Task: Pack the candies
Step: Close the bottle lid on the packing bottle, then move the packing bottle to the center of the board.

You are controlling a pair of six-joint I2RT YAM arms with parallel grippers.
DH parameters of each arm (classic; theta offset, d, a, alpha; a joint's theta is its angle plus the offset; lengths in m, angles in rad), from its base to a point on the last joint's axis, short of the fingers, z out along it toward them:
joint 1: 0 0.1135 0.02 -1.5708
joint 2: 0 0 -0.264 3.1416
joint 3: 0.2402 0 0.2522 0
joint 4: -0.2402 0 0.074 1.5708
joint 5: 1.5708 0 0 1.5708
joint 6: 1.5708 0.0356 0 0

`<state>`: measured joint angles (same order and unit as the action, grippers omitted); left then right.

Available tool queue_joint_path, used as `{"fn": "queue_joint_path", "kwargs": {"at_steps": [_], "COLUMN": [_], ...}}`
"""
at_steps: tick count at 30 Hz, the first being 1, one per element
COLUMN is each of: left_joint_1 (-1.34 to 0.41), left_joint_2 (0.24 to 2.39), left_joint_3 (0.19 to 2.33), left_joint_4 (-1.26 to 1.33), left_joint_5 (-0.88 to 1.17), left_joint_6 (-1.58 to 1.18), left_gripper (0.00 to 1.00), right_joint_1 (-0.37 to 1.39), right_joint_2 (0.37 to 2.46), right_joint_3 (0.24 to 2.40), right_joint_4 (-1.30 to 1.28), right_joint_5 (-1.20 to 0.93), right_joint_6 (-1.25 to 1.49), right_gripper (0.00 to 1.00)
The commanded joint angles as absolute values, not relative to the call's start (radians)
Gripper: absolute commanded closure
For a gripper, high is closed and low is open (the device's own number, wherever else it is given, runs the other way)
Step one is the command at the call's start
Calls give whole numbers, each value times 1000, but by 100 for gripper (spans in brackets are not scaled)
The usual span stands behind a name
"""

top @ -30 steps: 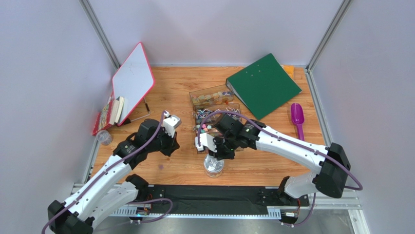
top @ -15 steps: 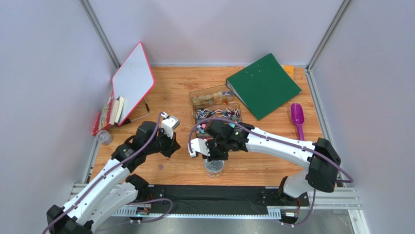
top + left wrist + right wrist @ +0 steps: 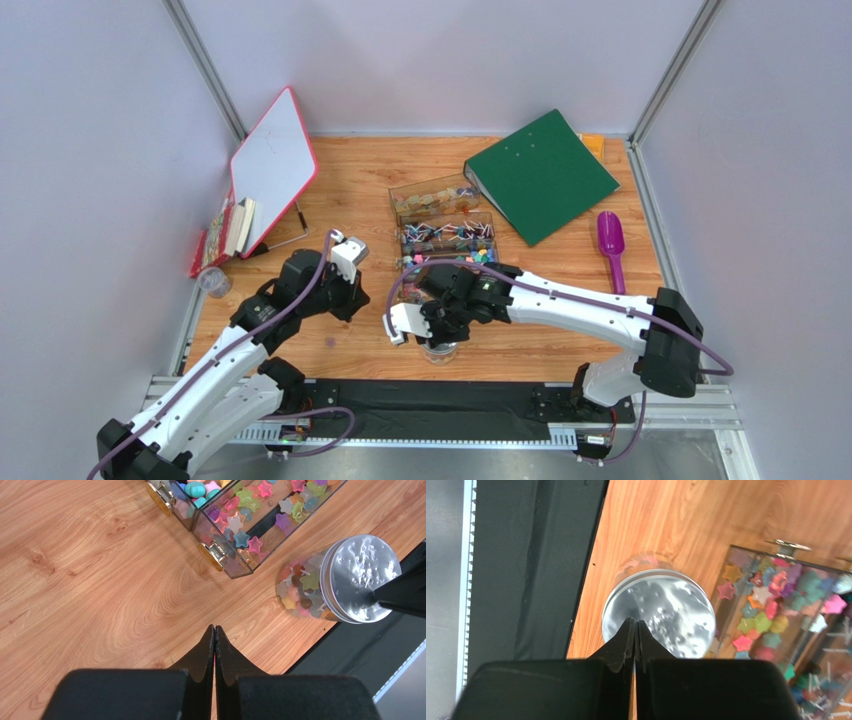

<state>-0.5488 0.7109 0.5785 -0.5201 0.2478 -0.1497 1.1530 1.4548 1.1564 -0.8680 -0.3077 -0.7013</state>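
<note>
The right hand (image 3: 634, 624), fingers pressed together, is hovering over the silver lid (image 3: 661, 615) of a clear jar (image 3: 300, 587); I cannot tell whether they are touching. Star-shaped candies (image 3: 242, 538) are filling the jar and the clear compartment box (image 3: 226, 562) just beside it. The left hand (image 3: 214, 630), fingers also together, is hanging over the bare wooden surface (image 3: 100, 580).

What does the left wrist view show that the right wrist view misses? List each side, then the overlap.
Left wrist only: the clear side of the jar with candies inside, and the shut left gripper. Right wrist only: small white sticks in a further part of the box. Both: the silver lid, the clear box of star candies, the wooden table, and the right gripper, shut over the lid.
</note>
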Motion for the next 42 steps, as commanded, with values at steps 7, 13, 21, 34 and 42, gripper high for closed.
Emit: {"fn": "queue_joint_path", "kwargs": {"at_steps": [7,13,21,34,42], "left_joint_1": [-549,-548,-554,-900,-986], "left_joint_2": [724,736,752,720,816], "left_joint_3": [580,577,566,506,454], "left_joint_4": [-482,-473,-474,-403,-292], "left_joint_5": [242,250,299,307,250], "left_joint_6": [-143,-137,-172,-152,-256], "left_gripper": [100,100,100,38,29], "right_joint_1": [1174,1166,1163,762,512], "right_joint_2": [1474,1351,1423,1270,1164], "right_joint_3": [1095,1097,1022,1198,1236], "right_joint_4": [-804,-834,-787,-840,-949], "right_joint_5": [-281,-226,-224,-118,-138], "right_joint_6": [-722,-727,-747,-555,-531], "right_gripper": [100,100,100,53,7]}}
